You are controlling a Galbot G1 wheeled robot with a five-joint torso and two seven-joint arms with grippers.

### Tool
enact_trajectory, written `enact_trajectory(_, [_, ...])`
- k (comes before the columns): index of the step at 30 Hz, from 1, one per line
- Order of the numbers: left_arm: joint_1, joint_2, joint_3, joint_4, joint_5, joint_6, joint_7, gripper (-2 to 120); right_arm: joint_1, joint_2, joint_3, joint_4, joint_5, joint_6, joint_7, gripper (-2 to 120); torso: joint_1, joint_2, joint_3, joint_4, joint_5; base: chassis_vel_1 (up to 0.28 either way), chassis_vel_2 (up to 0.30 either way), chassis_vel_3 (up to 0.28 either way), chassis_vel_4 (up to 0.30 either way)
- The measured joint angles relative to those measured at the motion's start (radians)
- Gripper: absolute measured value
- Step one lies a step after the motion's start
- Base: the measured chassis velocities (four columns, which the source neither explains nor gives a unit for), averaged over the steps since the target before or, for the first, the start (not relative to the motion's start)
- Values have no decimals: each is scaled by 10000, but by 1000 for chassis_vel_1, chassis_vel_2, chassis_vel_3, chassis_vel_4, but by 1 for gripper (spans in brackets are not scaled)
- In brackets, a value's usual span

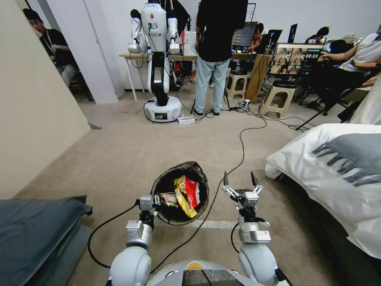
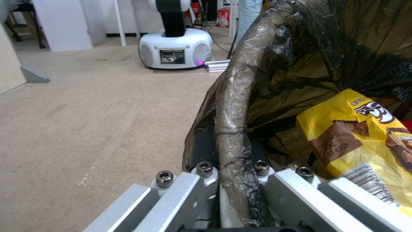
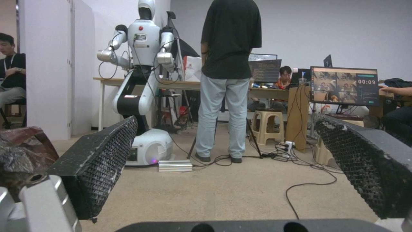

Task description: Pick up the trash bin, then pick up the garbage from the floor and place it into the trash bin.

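Beige carpet (image 1: 119, 159) covers the floor, and the trash bin (image 1: 158, 186) serves as the landmark at its centre. To the left of the bin lies a dark grey cushion (image 1: 35, 226). The left pincer (image 1: 155, 200) sits at the bin's near-left rim, clamped on the rim where the black bag (image 2: 234, 106) folds over it; the left wrist view shows the bag-wrapped rim (image 2: 231, 135) pinched between the metal fingers (image 2: 189, 193). Inside the bin lie pieces of garbage: a yellow snack wrapper (image 1: 183, 194) leaning across the middle, with a red-and-white carton (image 1: 193, 190) touching its right side and a small tan packet (image 1: 169, 198) on its left. A black cable (image 1: 222, 182) runs along the floor just right of the bin. Right of the bin, apart from it, the right pincer (image 1: 238, 180) hovers with its jaws spread wide and nothing between them. Further right of the bin stands a bed with white bedding (image 1: 329, 174) and a grey fringed throw (image 1: 353, 157).
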Motion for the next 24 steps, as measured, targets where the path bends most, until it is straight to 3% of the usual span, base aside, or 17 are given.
enact_trajectory(3, [-150, -2, -193, 76, -268, 304, -174, 0, -7, 2, 0, -6, -40, 28, -5, 100, 0, 0, 0, 1, 0, 0, 0, 0, 0])
enact_trajectory(10, [-751, 136, -774, 677, -2120, 1672, -820, 0, -38, 5, -16, -29, -144, 106, -35, 100, 0, 0, 0, 1, -1, 0, 0, 0, 0])
enact_trajectory(24, [-1373, 189, -1248, 1835, -3397, 2575, -1397, 0, -163, 10, -24, -38, -262, 199, -80, 100, 0, 0, 0, 1, 1, 0, 0, 0, 0])
